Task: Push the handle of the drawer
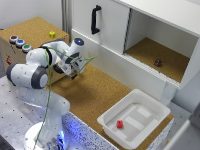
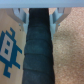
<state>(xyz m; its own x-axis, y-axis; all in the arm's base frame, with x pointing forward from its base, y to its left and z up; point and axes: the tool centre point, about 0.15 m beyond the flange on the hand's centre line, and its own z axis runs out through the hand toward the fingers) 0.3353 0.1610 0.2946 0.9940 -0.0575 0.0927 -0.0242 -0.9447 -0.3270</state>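
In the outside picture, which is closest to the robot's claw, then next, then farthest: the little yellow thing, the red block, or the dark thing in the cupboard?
From the claw:
1. Yellow thing, on the cork-topped box, exterior view's left.
2. Red block, in the white tub, lower right.
3. Dark thing, in the cupboard's open compartment, far right.

Even, bright indoor light; both pictures soft and low in detail.

The exterior view is evenly lit, with a dim shadow inside the white cabinet (image 1: pixel 165 55) compartment toward 3 o'clock and blurred edges throughout. The wrist view is heavily out of focus, its dark central band (image 2: pixel 39 47) smeared, corners washed pale.
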